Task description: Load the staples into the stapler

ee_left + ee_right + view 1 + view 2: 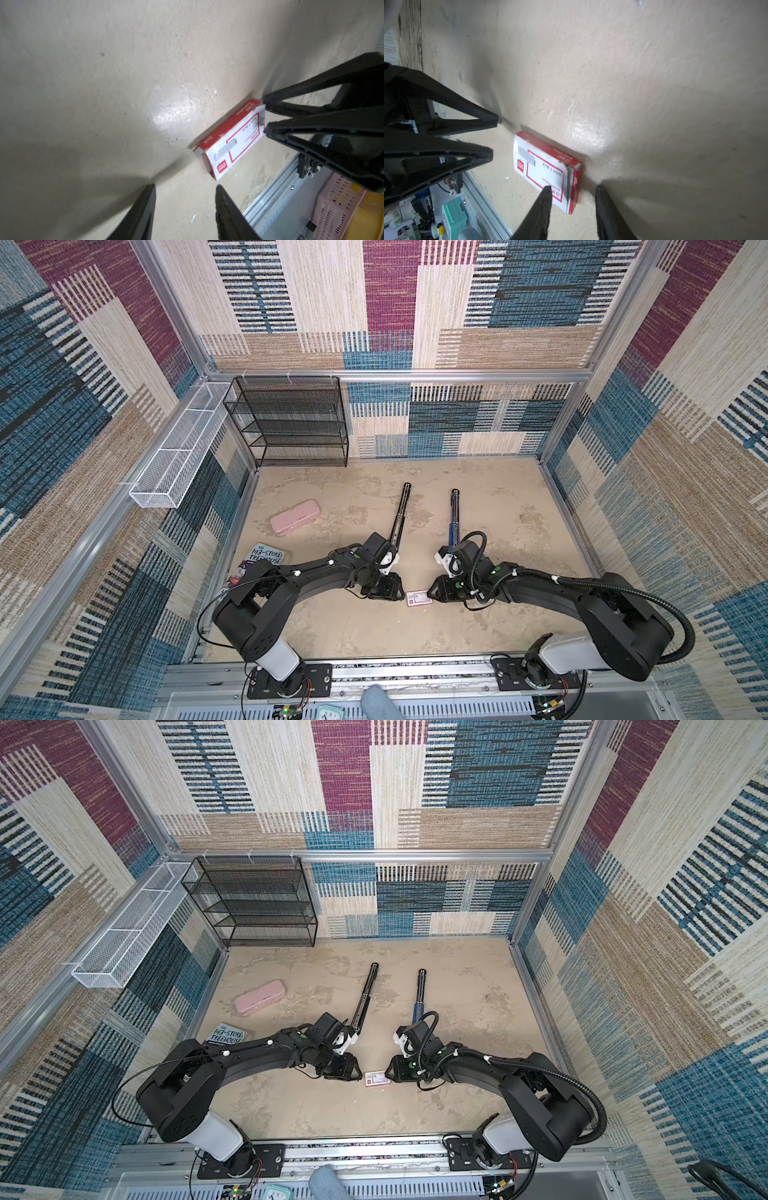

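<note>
In both top views the staple box (419, 598) (378, 1078), white with red edges, lies flat on the beige bench (332, 635), near the front edge and about in the middle. The left gripper (401, 594) reaches to its left end and the right gripper (430, 593) to its right end, both low over the bench. Farther back lie a black rod (400, 512) and a blue-and-black rod (454, 512); we cannot tell what they are. A pink pencil case (295, 517) and a book (266, 559) lie on the left side, well apart from the staple box. A black mesh shelf (286, 423) stands in the back left corner.

In the left wrist view the jaws of the left gripper (185, 187) are spread and hold nothing. One fingertip (218, 190) is just beside a corner of the staple box (234, 141). At the far end the right gripper (266, 116) has its two tips at the two corners.

In the right wrist view the jaws of the right gripper (573, 187) are spread on both sides of the near end of the staple box (542, 166), where a grey tray edge shows. We see a gap between one finger (602, 199) and the red side. The left gripper (495, 136) is also spread, near the other end but not touching it. The staples themselves are hidden inside.
</note>
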`<move>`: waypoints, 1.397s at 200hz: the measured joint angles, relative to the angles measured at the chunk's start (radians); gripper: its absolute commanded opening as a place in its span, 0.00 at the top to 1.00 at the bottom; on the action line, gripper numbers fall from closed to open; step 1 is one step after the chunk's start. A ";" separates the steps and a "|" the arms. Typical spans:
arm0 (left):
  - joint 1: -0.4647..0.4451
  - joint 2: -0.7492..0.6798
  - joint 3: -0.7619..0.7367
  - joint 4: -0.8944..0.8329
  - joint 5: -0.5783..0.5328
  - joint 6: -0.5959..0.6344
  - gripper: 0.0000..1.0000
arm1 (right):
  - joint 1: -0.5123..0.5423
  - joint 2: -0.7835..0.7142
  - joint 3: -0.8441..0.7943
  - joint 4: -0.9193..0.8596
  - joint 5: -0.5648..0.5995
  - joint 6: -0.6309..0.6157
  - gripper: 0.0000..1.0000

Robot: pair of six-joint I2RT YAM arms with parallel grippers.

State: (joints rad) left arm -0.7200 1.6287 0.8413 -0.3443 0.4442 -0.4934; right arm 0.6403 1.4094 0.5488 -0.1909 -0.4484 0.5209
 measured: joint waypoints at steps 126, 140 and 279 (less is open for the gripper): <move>-0.008 0.059 0.026 0.010 0.023 -0.004 0.88 | 0.059 0.111 0.054 0.080 -0.086 0.002 0.70; -0.006 0.059 0.026 0.007 0.019 -0.004 0.96 | 0.059 0.111 0.058 0.075 -0.077 0.002 0.69; 0.075 0.024 0.031 -0.045 -0.049 0.027 1.00 | 0.059 0.192 0.170 0.079 0.000 0.005 0.68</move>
State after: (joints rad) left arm -0.6453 1.6527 0.8722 -0.3897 0.3950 -0.4667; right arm 0.6991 1.6012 0.7189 -0.1123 -0.4480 0.5255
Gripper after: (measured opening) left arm 0.055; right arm 0.320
